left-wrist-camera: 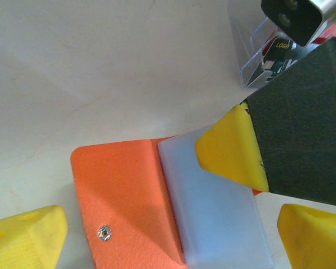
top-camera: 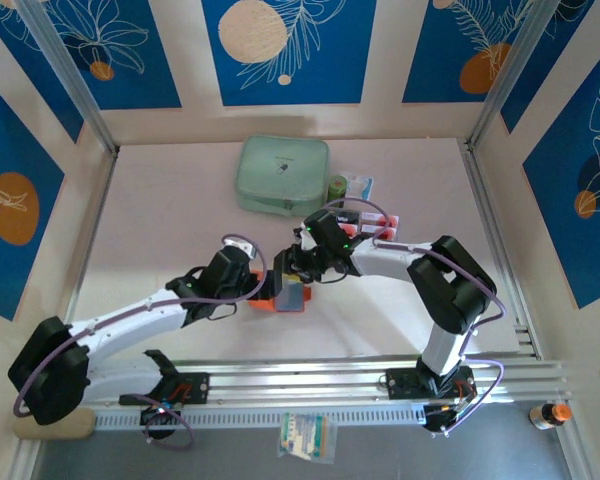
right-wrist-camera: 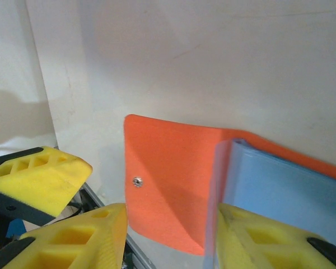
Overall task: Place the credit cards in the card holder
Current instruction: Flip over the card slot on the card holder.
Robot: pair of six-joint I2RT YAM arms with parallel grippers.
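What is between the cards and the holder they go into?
The right gripper: its jaws are down at the holder, and its wrist lies across the line from the cards. Nothing else visible blocks it.

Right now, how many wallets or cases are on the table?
2: the mint-green zip case at the back, and the orange card holder lying open at the centre. Others may be hidden.
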